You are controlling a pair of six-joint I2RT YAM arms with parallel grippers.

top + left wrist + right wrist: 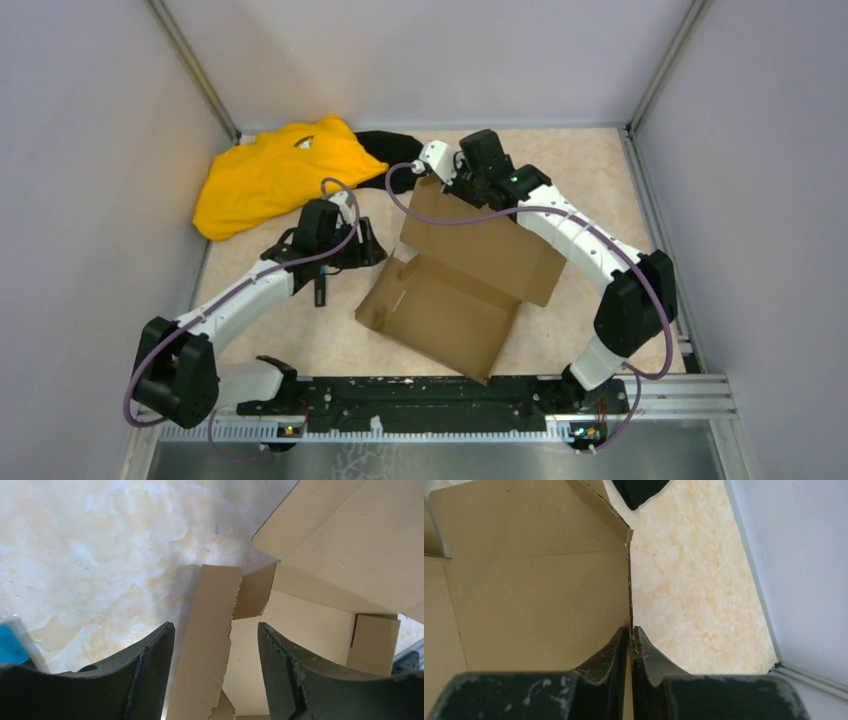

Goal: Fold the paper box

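Marbled table (pixel 300 340), right gripper (pixel 630 631) pinching paper box (pixel 450 300) edge, left gripper (pixel 215 626) agape

Seen from above, the left jaws are too small and dark to tell how wide they stand, and the right jaws are lost under their own wrist at the far edge of the paper box (pixel 470 270). The black cloth (pixel 400 147) shows as a broad patch to the left of the right jaws, beside the yellow cloth (pixel 275 175). In the left wrist view, the box flap between the jaws runs off the bottom edge. A blurred blue shape (pixel 10 647) left of the jaws cannot be identified.
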